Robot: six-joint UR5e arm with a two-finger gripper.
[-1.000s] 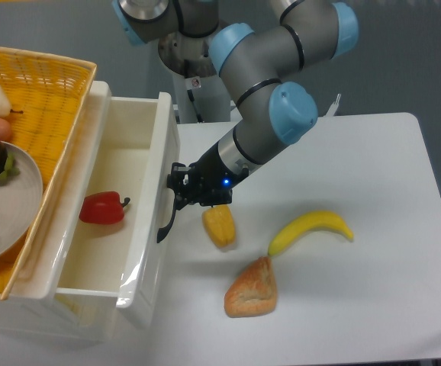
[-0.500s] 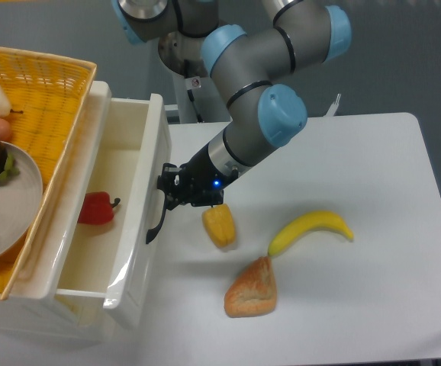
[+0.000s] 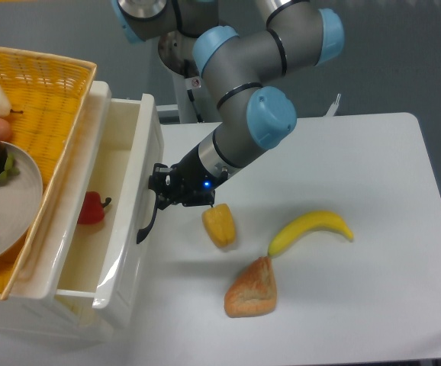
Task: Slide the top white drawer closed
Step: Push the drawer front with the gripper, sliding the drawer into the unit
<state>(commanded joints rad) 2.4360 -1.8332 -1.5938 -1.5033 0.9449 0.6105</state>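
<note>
Far left: a yellow basket [image 3: 49,99] sits on top of the cabinet and holds a plate [image 3: 11,210] with assorted food. Directly beneath it, the top white drawer [image 3: 140,164] projects to the right, partly open. A red pepper [image 3: 91,208] lies inside; only part of it shows, as the cabinet's white top edge overhangs it.

Change over the last second: the drawer front has travelled left in steps, and the exposed interior is narrower in each successive view. A second ago the pepper was mostly visible with bare drawer floor only to its right; now the cabinet's top edge covers roughly half of it. The arm has moved left with the front panel. The closing stroke is therefore judged well under way, not complete; a strip of interior is left to cover.

The black handle [image 3: 146,223] hangs on the front panel. The tool [image 3: 162,193] is at the handle's upper end, touching or just beside the panel. Whether its fingers are closed around the handle or merely pressed against the panel cannot be determined from this view.

Right of the drawer, on the white surface [image 3: 358,152]: a corn piece [image 3: 219,226] near the tool, a bread piece [image 3: 252,288] below it, and a banana [image 3: 310,230] farther right. None of these has shifted across the three views, and all lie outside the drawer's path.
</note>
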